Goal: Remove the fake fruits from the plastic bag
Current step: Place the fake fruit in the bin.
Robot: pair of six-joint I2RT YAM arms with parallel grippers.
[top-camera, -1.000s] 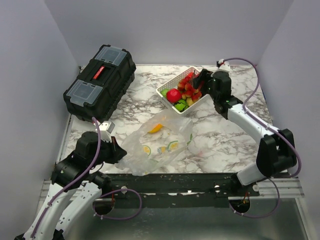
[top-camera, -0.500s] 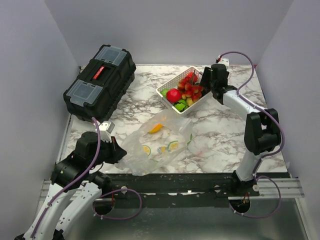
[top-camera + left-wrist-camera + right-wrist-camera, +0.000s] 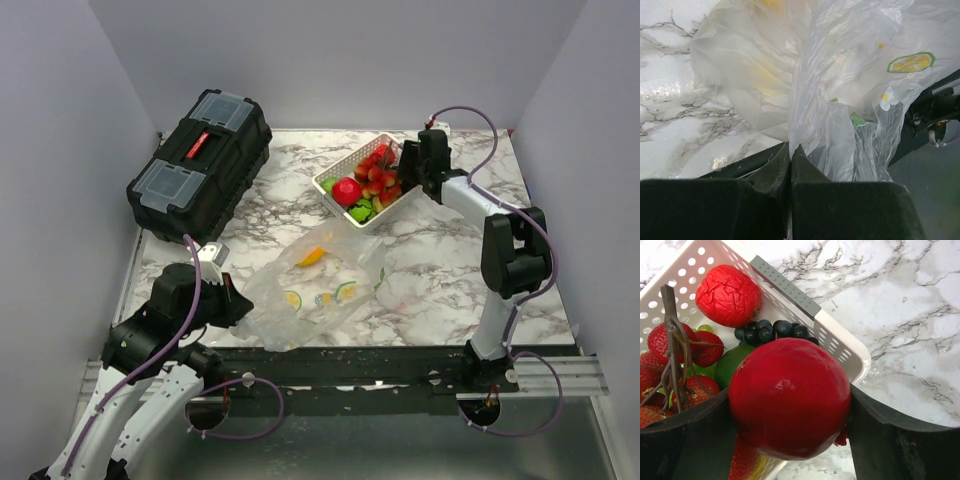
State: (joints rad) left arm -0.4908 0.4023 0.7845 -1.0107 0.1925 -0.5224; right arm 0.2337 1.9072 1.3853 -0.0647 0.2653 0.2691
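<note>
Two grippers are busy on the marble table [image 3: 440, 275]. At lower left, the left gripper [image 3: 232, 306] is pinching the plastic bag [image 3: 322, 288] by its near corner, jaws pressed tight on the film. A black toolbox [image 3: 200, 165] is sitting at upper left. The bag is lying mid-frame by the front edge, an orange piece [image 3: 312, 256] and citrus slices [image 3: 345, 292] showing through. At upper right, the right gripper [image 3: 408, 165] is hovering at the white basket [image 3: 326, 186], jaws spread around a round red fruit [image 3: 790, 395], clamping it above strawberries [image 3: 660, 342], grapes [image 3: 772, 331] and a lime [image 3: 735, 365].
</note>
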